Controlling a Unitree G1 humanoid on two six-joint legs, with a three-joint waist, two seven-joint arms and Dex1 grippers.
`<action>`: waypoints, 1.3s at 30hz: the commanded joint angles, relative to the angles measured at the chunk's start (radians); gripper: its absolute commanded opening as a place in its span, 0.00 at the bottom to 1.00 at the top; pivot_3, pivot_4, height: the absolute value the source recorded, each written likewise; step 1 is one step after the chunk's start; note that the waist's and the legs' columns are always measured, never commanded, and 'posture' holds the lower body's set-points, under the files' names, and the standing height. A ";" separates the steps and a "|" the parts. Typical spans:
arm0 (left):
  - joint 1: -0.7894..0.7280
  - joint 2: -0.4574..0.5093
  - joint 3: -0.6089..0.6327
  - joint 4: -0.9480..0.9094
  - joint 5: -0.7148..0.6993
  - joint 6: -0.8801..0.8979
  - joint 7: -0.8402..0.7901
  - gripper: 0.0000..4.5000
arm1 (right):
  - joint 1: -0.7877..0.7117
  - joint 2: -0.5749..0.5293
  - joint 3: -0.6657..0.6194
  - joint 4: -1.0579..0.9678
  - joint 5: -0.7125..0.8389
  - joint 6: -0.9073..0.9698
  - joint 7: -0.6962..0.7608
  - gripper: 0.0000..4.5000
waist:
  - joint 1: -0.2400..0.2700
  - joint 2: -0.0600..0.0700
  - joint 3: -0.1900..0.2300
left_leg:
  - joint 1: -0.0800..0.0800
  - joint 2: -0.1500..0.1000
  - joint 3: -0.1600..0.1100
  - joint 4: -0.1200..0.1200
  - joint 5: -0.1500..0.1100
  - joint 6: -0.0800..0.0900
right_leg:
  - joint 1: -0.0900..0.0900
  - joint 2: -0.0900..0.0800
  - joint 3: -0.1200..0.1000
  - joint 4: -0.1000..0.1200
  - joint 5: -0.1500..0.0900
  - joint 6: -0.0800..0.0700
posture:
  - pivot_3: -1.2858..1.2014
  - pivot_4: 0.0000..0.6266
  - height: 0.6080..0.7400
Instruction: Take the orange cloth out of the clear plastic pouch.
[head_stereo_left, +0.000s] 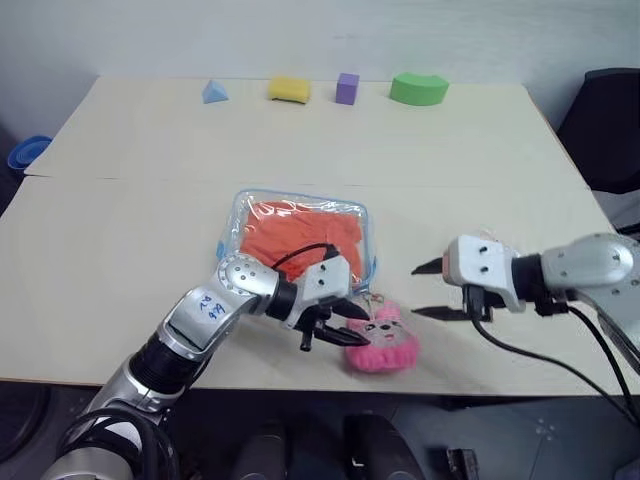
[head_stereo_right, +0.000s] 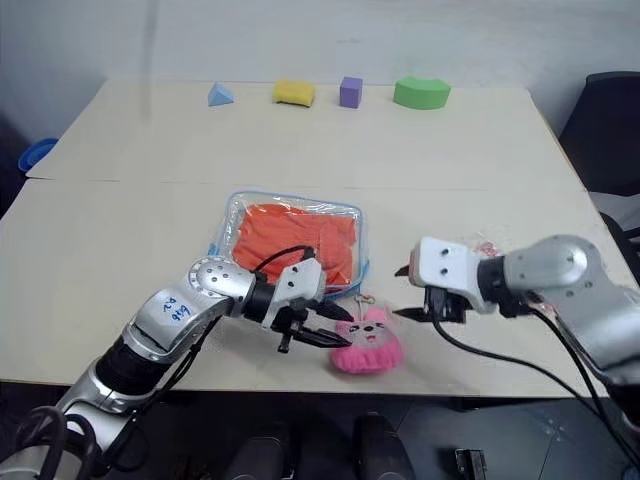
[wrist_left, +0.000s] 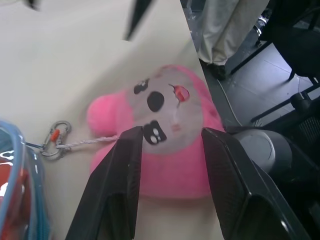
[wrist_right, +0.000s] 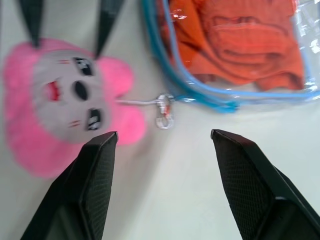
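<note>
The clear plastic pouch with light blue edging lies flat mid-table, and the orange cloth sits folded inside it. A chain and clasp link its corner to a pink plush charm near the table's front edge. My left gripper is open, its fingers straddling the charm's near side just above it, holding nothing. To the right of the charm, my right gripper stands open and empty above the table, pointing toward the pouch's corner.
Along the far edge stand a blue foam wedge, a yellow block, a purple cube and a green arch. A black chair is off the table's right side, and a blue object off the left.
</note>
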 joint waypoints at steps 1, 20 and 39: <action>-0.017 -0.005 -0.045 0.007 0.044 -0.016 0.003 0.44 | -0.097 0.072 0.109 0.125 -0.153 -0.181 0.029 0.69 | -0.001 0.000 0.000 | 0.000 0.000 0.000 0.000 0.000 0.000 | 0.000 0.000 0.000 0.000 0.000 0.000 | 0.52 0.24 1.00; 0.035 0.001 -0.034 -0.054 0.032 0.054 0.031 0.00 | -0.249 0.384 0.240 0.519 -0.422 -0.606 0.037 0.55 | -0.002 0.000 0.000 | -0.001 0.000 0.000 0.001 0.001 -0.001 | -0.001 -0.001 0.000 0.000 0.000 0.000 | 0.52 0.24 1.00; 0.296 0.325 0.299 -0.194 -0.043 0.060 0.030 0.00 | -0.324 0.365 0.189 0.713 -0.453 -0.766 0.034 0.01 | -0.024 0.000 0.000 | -0.001 0.000 -0.001 -0.001 0.001 -0.002 | -0.001 -0.001 -0.001 0.001 0.000 0.000 | 0.52 0.24 1.00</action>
